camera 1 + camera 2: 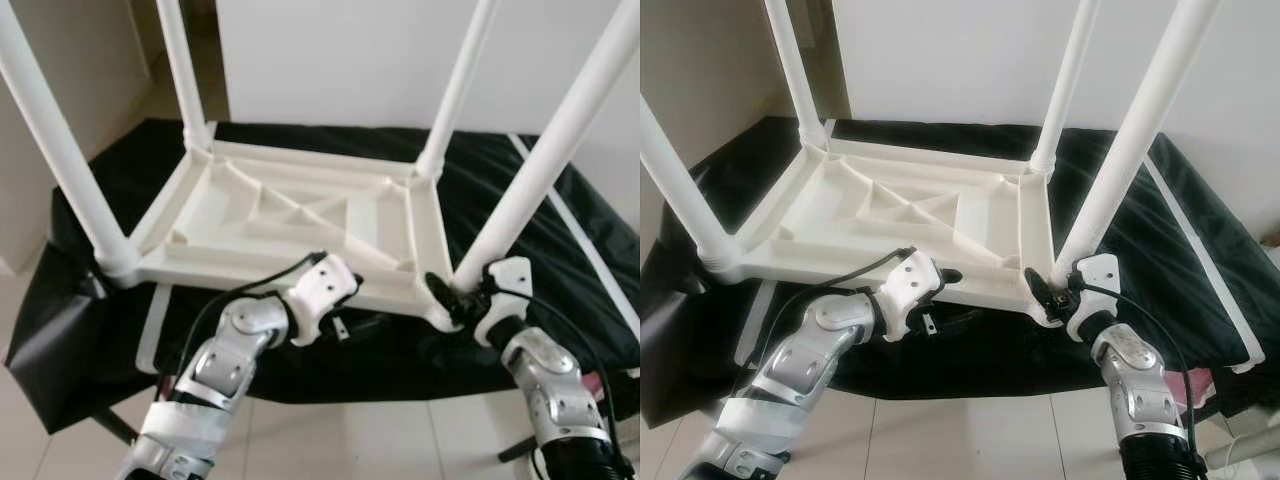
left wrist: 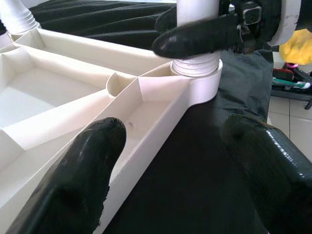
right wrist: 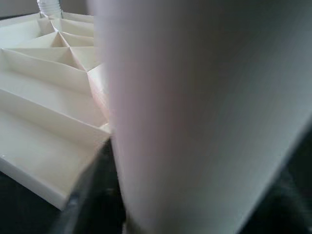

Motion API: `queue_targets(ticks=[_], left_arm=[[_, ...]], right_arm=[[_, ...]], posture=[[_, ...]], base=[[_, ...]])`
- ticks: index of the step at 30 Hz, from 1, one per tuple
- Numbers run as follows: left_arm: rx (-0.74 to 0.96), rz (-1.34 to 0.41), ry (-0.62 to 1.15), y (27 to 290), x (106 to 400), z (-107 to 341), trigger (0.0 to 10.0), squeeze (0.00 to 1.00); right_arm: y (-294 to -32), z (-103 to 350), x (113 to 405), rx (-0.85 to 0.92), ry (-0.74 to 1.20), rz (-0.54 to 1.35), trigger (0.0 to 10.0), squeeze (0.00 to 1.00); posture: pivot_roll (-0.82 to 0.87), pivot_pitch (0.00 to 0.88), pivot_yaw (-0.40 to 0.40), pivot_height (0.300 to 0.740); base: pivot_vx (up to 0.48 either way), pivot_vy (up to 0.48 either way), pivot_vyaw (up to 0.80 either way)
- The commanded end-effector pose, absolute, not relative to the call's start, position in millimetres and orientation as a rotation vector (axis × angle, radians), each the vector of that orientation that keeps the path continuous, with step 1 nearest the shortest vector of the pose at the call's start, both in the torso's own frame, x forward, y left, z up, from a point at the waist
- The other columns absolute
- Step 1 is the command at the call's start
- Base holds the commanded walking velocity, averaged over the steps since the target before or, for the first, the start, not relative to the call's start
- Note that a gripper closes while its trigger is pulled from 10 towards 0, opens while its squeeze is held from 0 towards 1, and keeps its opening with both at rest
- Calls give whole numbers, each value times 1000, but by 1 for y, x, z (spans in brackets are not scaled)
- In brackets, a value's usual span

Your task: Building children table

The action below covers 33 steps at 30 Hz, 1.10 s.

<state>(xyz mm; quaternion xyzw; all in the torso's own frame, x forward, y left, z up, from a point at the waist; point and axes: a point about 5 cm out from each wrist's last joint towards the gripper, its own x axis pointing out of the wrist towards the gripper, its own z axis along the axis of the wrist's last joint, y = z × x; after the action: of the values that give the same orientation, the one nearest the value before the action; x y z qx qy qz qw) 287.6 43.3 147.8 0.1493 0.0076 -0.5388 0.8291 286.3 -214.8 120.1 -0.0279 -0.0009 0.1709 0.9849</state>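
Observation:
A white plastic children's table lies upside down on a black cloth, its four white legs pointing up. My right gripper is shut around the base of the near right leg, just above its threaded socket. In the right wrist view that leg stands close before the camera. My left gripper is open at the table's near rim, one finger over the ribbed underside and the other over the cloth. The near left leg and the two far legs stand in their sockets.
The black cloth covers a low platform that ends close in front of me, above a pale tiled floor. A white wall rises behind. Yellow and pink items lie off to the right.

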Motion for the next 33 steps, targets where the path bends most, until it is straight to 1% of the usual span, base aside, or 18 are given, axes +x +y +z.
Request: queue_targets(ticks=[1, 12, 13, 14, 15, 18, 19, 20, 21, 22, 25, 26, 28, 30, 32, 33], left_arm=[[328, -1129, 1, 42, 289, 152, 10000, 0], [321, -1130, 1, 39, 288, 152, 10000, 0], [319, -1131, 3, 39, 288, 152, 10000, 0], [319, -1131, 3, 39, 288, 152, 10000, 0], [318, -1132, 4, 39, 287, 151, 10000, 0], [318, -1132, 4, 39, 287, 151, 10000, 0], [313, -1134, 8, 38, 286, 150, 10000, 0], [312, -1135, 9, 38, 286, 150, 10000, 0], [312, -1135, 9, 38, 286, 150, 10000, 0], [311, -1136, 10, 38, 286, 150, 10000, 0], [311, -1136, 10, 38, 286, 150, 10000, 0], [310, -1136, 10, 38, 286, 149, 10000, 0], [310, -1136, 10, 38, 286, 149, 10000, 0], [310, -1134, 12, 38, 286, 149, 10000, 0], [310, -1134, 12, 38, 286, 149, 10000, 0], [310, -1132, 12, 39, 286, 149, 10000, 0]], right_arm=[[-213, 112, 283, -44, 29, 361, 0, 0], [-212, 107, 273, 2, 31, 328, 0, 0], [-211, 106, 271, 11, 37, 303, 2078, 0], [-211, 106, 271, 11, 37, 303, 2078, 0], [-209, 105, 270, 33, 46, 267, 10000, 0], [-209, 105, 270, 33, 46, 267, 10000, 0], [-204, 105, 269, 64, 48, 163, 10000, 0], [-202, 106, 269, 80, 50, 115, 10000, 0], [-202, 106, 269, 80, 50, 115, 10000, 0], [-202, 106, 270, 84, 59, 55, 10000, 0], [-202, 106, 270, 84, 59, 55, 10000, 0], [-203, 106, 271, 95, 70, -7, 10000, 0], [-203, 106, 271, 95, 70, -7, 10000, 0], [-201, 100, 271, 97, 104, -143, 10000, 0], [-201, 100, 271, 97, 104, -143, 10000, 0], [-199, 97, 271, 101, 115, -205, 10000, 0]], posture=[[-17, 0, -26, 740], [-28, 2, -29, 740], [-28, 5, -28, 740], [-28, 5, -28, 740], [-31, 9, -30, 740], [-31, 9, -30, 740], [-35, 15, -30, 740], [-35, 15, -30, 740], [-35, 15, -30, 740], [-36, 17, -30, 740], [-36, 17, -30, 740], [-36, 16, -30, 740], [-36, 16, -30, 740], [-30, 17, -37, 740], [-30, 17, -37, 740], [-25, 17, -41, 740]], base=[[0, 0, 0], [0, 0, 0], [0, 0, 0], [0, 0, 0], [0, 0, 0], [0, 0, 0], [0, 0, 0], [0, 0, 0], [0, 0, 0], [0, 0, 0], [0, 0, 0], [0, 0, 0], [0, 0, 0], [0, 0, 0], [0, 0, 0], [0, 0, 0]])
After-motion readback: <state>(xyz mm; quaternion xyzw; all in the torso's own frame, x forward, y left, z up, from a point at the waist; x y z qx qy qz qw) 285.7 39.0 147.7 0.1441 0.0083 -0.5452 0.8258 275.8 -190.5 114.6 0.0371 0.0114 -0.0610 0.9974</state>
